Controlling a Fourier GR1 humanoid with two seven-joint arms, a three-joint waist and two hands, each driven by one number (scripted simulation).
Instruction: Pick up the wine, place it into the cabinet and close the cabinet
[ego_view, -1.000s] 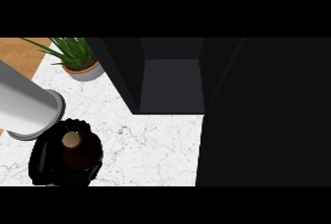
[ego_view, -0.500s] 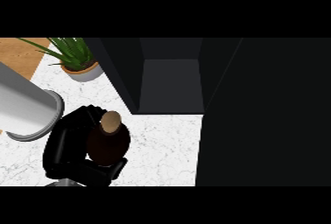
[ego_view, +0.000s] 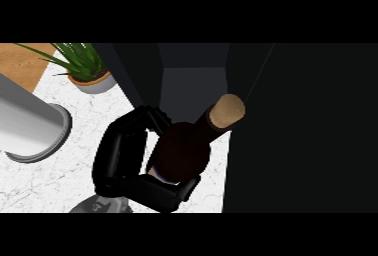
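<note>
I see the left hand (ego_view: 118, 160) at the lower edge, with its fingers and thumb curled round the wine (ego_view: 181, 150). The bottle is tilted, its neck leaning right and away from me. Its cork (ego_view: 227, 111) shows at the right edge of the open cabinet (ego_view: 188, 80). The bottle is not inside yet. The white counter (ego_view: 66, 182) lies below. A grey cylinder (ego_view: 26, 125) stands at left, apart from the hand. A plant (ego_view: 85, 62) stands farther back, beside the cabinet.
</note>
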